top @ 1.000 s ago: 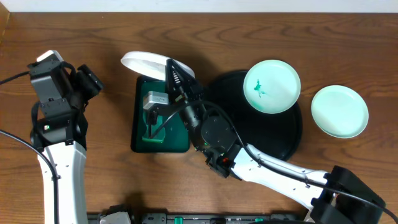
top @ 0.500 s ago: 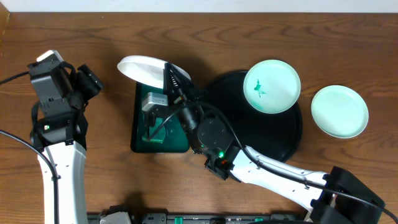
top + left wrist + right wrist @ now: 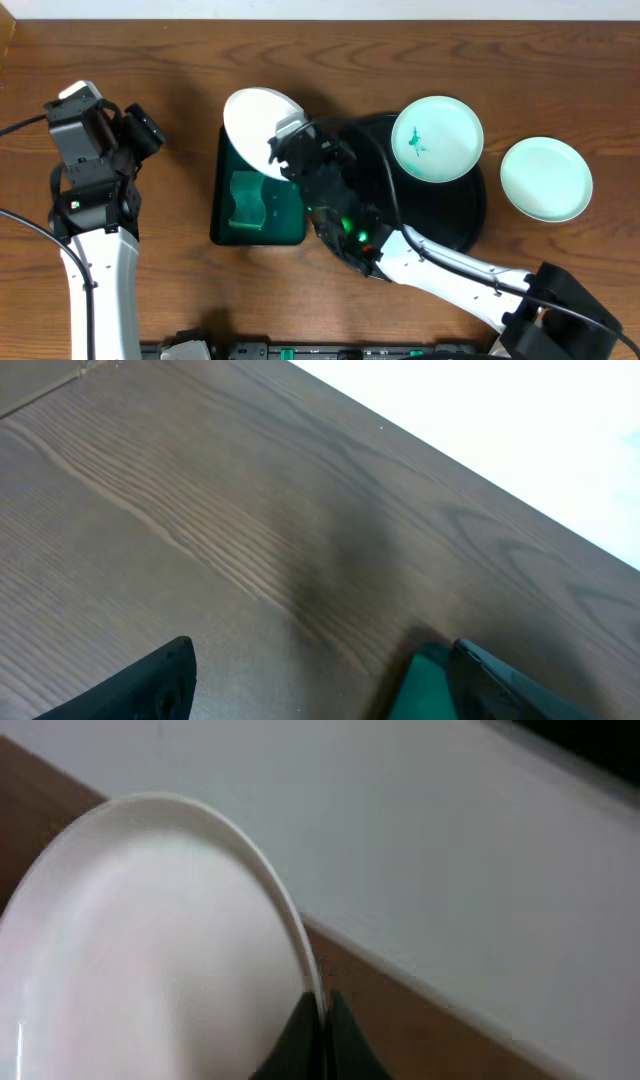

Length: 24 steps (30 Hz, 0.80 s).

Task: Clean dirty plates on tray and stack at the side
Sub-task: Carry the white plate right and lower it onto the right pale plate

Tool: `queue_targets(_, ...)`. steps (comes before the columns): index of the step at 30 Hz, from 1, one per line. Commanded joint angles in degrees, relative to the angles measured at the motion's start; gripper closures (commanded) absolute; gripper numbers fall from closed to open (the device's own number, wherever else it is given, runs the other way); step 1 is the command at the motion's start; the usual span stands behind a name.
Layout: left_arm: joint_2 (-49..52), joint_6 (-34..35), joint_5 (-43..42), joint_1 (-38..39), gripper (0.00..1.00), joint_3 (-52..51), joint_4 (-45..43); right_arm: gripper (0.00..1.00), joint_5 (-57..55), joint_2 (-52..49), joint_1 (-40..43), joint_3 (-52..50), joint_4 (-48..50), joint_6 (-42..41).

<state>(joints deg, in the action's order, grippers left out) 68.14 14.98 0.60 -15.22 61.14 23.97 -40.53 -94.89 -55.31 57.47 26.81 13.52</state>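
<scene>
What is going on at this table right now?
The right gripper holds one white plate by its rim, lifted above the small green tray. A second plate, marked with a green smear, lies on the black tray. A third plate, with no visible smear, sits on the table just right of that tray. The left gripper is open and empty, off at the left side.
</scene>
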Motion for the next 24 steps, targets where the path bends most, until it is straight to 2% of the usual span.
queue_targets(1, 0.02, 0.07, 0.52, -0.2, 0.2, 0.07, -0.04, 0.99, 1.07, -0.07, 1.18, 0.74, -3.8, -19.71)
queue_targets(6, 0.02, 0.07, 0.52, -0.2, 0.2, 0.07, -0.04, 0.99, 8.94, -0.07, 3.41, 0.74, -9.51, -26.99)
queue_targets(16, 0.02, 0.07, 0.52, -0.2, 0.2, 0.07, -0.04, 0.99, 9.46, 2.95, 6.84, 0.74, -11.63, -27.47)
queue_targets(20, 0.02, 0.07, 0.52, -0.2, 0.2, 0.07, -0.04, 0.99, 11.89, 6.45, 10.8, 0.74, -19.41, -33.73)
queue_targets(24, 0.02, 0.07, 0.52, -0.2, 0.2, 0.04, -0.04, 0.99, 19.02, 10.56, 18.49, 0.74, -26.69, -39.5)
